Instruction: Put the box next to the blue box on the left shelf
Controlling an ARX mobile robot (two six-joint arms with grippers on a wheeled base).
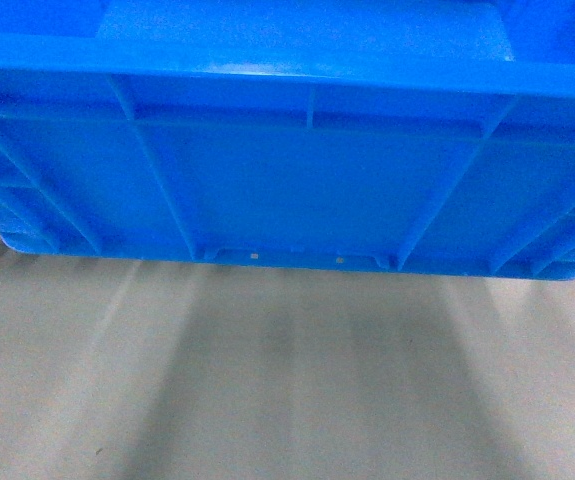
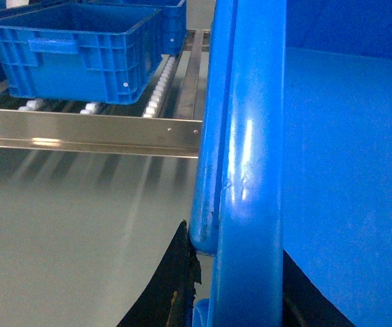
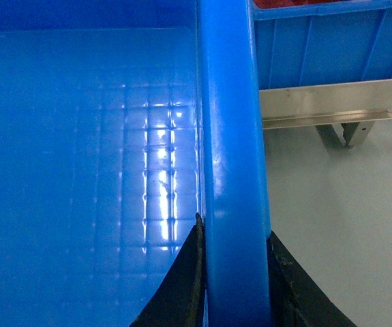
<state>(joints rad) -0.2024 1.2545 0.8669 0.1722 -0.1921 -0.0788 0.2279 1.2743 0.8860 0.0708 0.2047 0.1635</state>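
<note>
left wrist view shows your left end effector [image 2: 240,300] clamped on the box [image 2: 250,170] rim, right end effector [image 3: 233,286] likewise. if you approach low, its base could strike the left shelf [image 2: 86,129] lip.

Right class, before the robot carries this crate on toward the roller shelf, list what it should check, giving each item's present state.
1. Left gripper on the box rim: ok, fingers either side of the rim.
2. Right gripper on the opposite rim: ok, fingers straddle it.
3. Box off the floor: ok, its underside hangs above the floor in the head view.
4. Blue box on the left shelf: ok, sitting on the rollers.
5. Free space beside that blue box: ok, bare rollers to its right.
6. Box level: cannot tell.
</note>
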